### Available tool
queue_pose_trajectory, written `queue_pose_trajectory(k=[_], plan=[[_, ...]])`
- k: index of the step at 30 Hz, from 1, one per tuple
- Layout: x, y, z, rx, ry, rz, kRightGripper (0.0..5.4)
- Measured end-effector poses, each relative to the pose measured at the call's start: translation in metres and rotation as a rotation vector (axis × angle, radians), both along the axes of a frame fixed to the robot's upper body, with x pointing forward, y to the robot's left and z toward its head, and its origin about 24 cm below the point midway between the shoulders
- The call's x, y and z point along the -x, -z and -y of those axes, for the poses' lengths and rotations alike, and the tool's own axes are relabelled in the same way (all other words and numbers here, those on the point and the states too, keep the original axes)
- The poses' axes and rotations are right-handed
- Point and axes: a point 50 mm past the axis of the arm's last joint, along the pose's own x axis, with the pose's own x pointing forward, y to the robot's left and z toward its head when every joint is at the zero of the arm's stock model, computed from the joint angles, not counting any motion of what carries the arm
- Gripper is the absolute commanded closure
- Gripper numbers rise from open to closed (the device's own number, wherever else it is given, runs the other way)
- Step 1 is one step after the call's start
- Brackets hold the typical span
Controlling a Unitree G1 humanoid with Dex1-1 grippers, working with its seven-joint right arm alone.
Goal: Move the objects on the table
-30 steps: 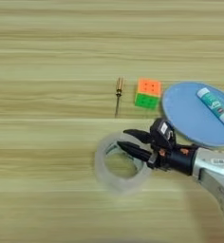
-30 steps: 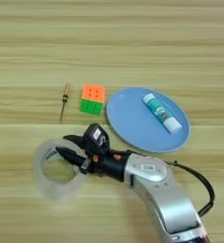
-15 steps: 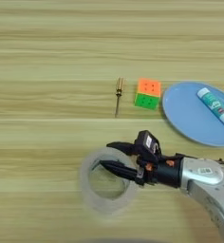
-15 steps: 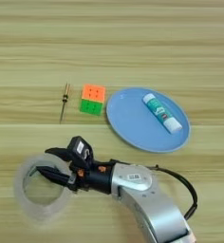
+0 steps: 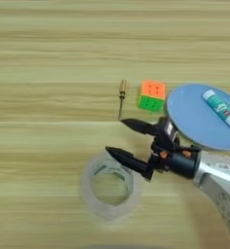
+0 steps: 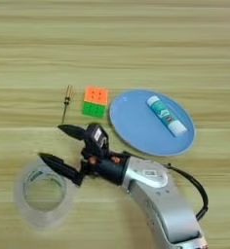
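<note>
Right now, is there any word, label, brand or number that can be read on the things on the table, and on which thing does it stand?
None can be read.
glue stick on the blue plate: a teal label band, its print too small to read.
tape roll, puzzle cube, screwdriver, gripper: no text visible.

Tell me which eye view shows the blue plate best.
The right eye view: the whole blue plate shows, rim complete, with the glue stick lying on it. In the left eye view the plate runs off the right edge, so its far side is cut.
</note>
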Motion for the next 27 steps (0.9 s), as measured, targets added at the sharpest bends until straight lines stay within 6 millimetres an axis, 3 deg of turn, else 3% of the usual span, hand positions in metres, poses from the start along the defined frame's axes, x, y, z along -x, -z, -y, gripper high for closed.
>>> queue_pose_trajectory(k=[5,14,27], plan=[[-0.011,-0.02,0.01,-0.086,0.093,0.086,0.04],[-0.039,-0.03,0.029,-0.122,0.349,0.134,0.04],[-0.068,-0.009,0.045,0.073,0.611,0.134,0.04]])
